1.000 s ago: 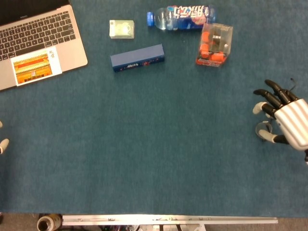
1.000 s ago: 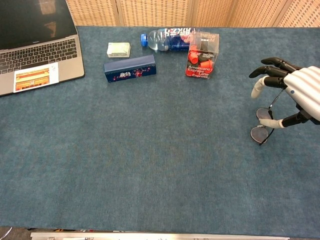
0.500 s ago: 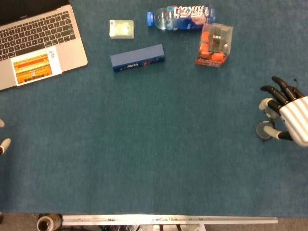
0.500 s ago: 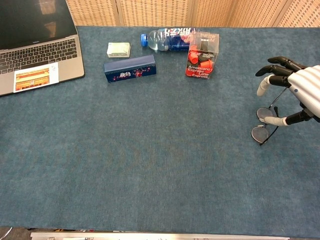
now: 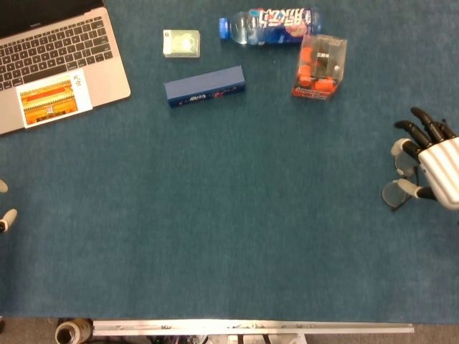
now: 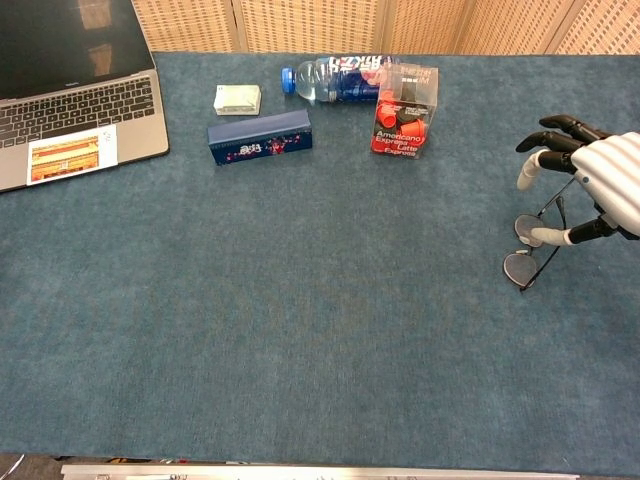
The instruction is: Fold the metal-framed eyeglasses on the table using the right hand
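Note:
The metal-framed eyeglasses (image 6: pixel 528 250) lie on the blue table cover at the far right, lenses toward the table's middle, also seen as eyeglasses (image 5: pixel 398 188) in the head view. My right hand (image 6: pixel 592 187) hovers just above and to the right of them with its fingers spread and curved, holding nothing; its thumb reaches over the frame. The right hand (image 5: pixel 433 161) sits at the right edge of the head view. Whether a fingertip touches the frame I cannot tell. Of my left hand (image 5: pixel 4 215) only pale fingertips show at the left edge of the head view.
A laptop (image 6: pixel 70 100) fills the far left corner. Along the back stand a small pale box (image 6: pixel 237 99), a dark blue box (image 6: pixel 259 136), a lying water bottle (image 6: pixel 340 78) and a clear box of orange capsules (image 6: pixel 404 112). The table's front edge (image 5: pixel 251 327) runs below.
My right hand has drifted to the right and slightly back, uncovering more of the eyeglasses. The eyeglasses have shifted slightly, one temple arm swinging to the right; the other objects have stayed put.

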Available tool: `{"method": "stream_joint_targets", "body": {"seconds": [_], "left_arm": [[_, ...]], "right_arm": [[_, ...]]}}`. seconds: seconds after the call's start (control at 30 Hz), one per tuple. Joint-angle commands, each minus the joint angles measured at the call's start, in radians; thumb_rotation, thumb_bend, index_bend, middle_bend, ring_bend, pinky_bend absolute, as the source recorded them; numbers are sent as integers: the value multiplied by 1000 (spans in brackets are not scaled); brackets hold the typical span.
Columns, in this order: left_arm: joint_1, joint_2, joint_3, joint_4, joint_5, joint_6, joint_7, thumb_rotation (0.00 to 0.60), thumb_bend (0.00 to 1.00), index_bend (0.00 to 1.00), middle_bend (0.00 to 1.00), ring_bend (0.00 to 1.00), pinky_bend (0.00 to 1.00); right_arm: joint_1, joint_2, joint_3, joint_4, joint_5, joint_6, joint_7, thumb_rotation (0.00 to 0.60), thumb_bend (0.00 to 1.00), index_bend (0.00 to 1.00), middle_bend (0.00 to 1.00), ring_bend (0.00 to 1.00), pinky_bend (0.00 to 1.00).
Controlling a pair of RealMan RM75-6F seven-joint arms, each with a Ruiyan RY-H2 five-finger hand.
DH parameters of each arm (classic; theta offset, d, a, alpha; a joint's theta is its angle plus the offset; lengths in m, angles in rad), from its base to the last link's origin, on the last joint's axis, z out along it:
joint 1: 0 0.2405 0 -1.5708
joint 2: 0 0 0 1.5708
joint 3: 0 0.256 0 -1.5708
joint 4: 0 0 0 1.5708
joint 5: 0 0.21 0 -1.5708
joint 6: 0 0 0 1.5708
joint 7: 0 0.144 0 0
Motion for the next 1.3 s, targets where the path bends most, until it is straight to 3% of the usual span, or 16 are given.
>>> {"method": "stream_joint_targets", "body": {"seconds": [0.03, 0.3, 0.87, 1.3], "left_arm": [[0, -1, 0, 2, -1, -1, -1, 600, 159, 488, 360, 237, 509], [1, -3, -1, 5, -2, -1, -4, 600, 159, 488, 360, 237, 509], [-10, 3, -7, -23, 4, 1, 28, 600, 159, 489, 360, 237, 510], [-16, 6, -7, -46, 0, -4, 54, 600, 159, 489, 360, 237, 510]], "right_arm": [[2, -9, 2, 15, 3, 2, -2, 600, 0, 455, 247, 87, 292], [3, -20, 9, 32, 10, 17, 14, 600, 0, 455, 247, 87, 292], [-11, 38, -3, -46, -72, 138, 89, 600, 0, 455, 247, 87, 292], [28, 12, -24, 187, -198, 245, 256, 600, 76, 455, 247, 87, 292]]}}
